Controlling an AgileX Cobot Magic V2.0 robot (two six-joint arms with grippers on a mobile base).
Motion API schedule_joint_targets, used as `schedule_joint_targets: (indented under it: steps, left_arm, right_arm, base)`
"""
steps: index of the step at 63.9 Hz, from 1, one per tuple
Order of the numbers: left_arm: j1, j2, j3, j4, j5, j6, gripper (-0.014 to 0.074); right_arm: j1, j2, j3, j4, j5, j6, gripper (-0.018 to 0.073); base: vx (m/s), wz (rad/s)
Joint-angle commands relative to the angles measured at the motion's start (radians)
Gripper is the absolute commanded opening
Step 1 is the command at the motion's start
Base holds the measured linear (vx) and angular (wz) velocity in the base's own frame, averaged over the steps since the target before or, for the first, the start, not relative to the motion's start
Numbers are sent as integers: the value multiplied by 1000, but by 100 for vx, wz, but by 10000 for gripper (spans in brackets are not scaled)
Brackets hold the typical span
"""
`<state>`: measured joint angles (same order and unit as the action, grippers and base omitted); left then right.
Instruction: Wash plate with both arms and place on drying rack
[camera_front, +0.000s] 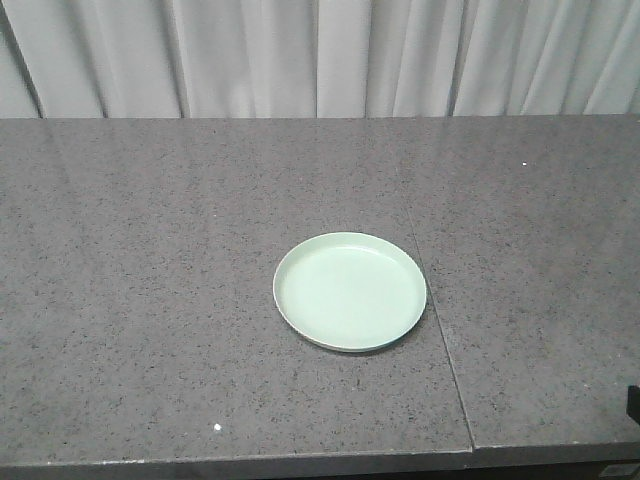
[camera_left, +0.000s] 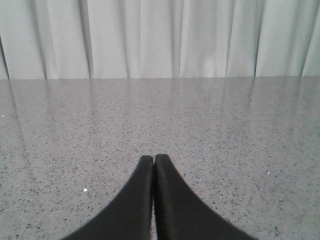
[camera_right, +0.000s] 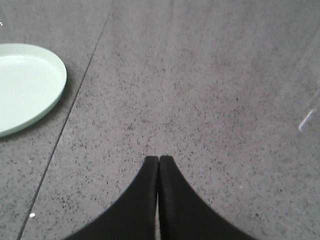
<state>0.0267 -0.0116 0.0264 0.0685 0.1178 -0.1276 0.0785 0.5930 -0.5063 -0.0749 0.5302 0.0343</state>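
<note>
The pale mint-green plate (camera_front: 350, 291) lies flat on the grey speckled counter (camera_front: 150, 300), a little right of the middle, just left of the counter seam. In the right wrist view the plate (camera_right: 25, 87) shows at the far left, well away from my right gripper (camera_right: 158, 160), which is shut with nothing between its black fingers. My left gripper (camera_left: 153, 159) is also shut and empty, over bare counter with no plate in its view. The drying rack is out of view. Neither gripper shows in the front view.
A thin seam (camera_front: 440, 330) runs front to back through the counter, right beside the plate. White curtains (camera_front: 320, 55) hang behind the counter's back edge. The counter's front edge (camera_front: 240, 462) runs along the bottom. A dark part (camera_front: 634, 400) pokes in at the lower right.
</note>
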Motion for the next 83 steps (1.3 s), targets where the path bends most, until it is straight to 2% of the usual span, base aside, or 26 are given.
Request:
schedule_joint_targets:
  steps: [1,9,17,50,59,75,83]
  left_arm:
    - [1,-15,22,-4,-73,-10,-6]
    - [1,-15,22,-4,-73,-10,-6]
    - [1,-15,22,-4,-73,-10,-6]
    - [1,-15,22,-4,-73,-10,-6]
    - [1,-15,22,-4,-73,-10,-6]
    - [1,-15,22,-4,-73,-10,-6]
    - [1,-15,22,-4,-73,-10,-6]
  right_arm:
    - [-5,111,-107,-10,34,-7,-9]
    - [-5,220,-186,-10,95,-7,-9]
    - [-5,291,-225,36,152,1,-9]
    - [-5,323,-224,31,165,2,9]
    - [-5,323,-224,27,173,1,89]
    - [-5,323,-224,29,184,1,356]
    - [-5,323,-224,38,183,0,457]
  base:
    - [0,0]
    - [0,0]
    - [0,0]
    - [0,0]
    - [0,0]
    - [0,0]
    - [0,0]
